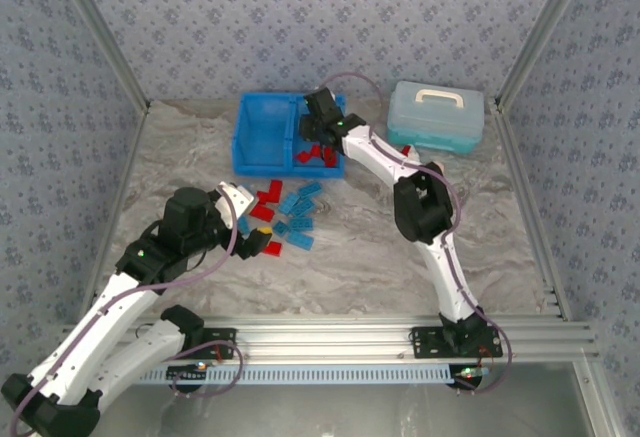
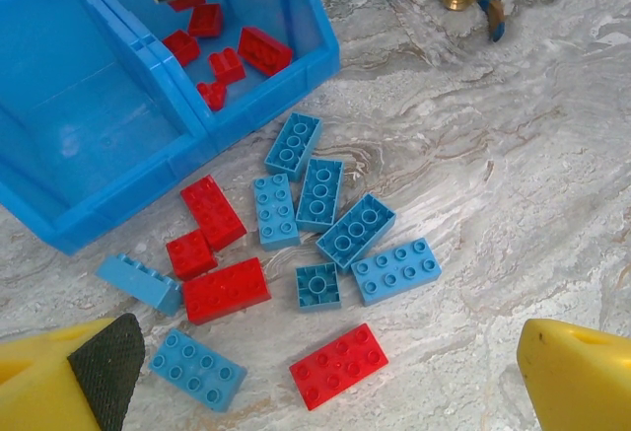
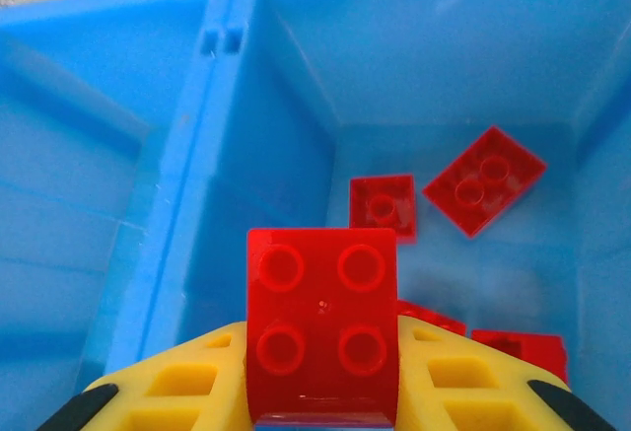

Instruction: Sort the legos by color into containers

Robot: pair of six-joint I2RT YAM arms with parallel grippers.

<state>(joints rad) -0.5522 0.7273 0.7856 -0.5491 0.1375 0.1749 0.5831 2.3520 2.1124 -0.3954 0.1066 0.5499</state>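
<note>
Two arms, the left arm point(image 1: 110, 307) and the right arm point(image 1: 445, 267), are built of white link shells joined by black joint housings, each on a black base point(image 1: 462, 337) and trailed by a thin purple-grey cable point(image 1: 349, 78). The left gripper point(image 2: 320, 382) and right gripper point(image 3: 320, 372) bear bright yellow fingers point(image 2: 577, 372), cut with lattice openings on the right gripper and faced with black textured pads point(image 2: 108, 367).

Bright blue bin point(image 2: 99, 194), red legos point(image 2: 227, 290), light blue legos point(image 2: 320, 194), grey-white marbled table point(image 2: 513, 155), pale blue case point(image 1: 435, 122)
</note>
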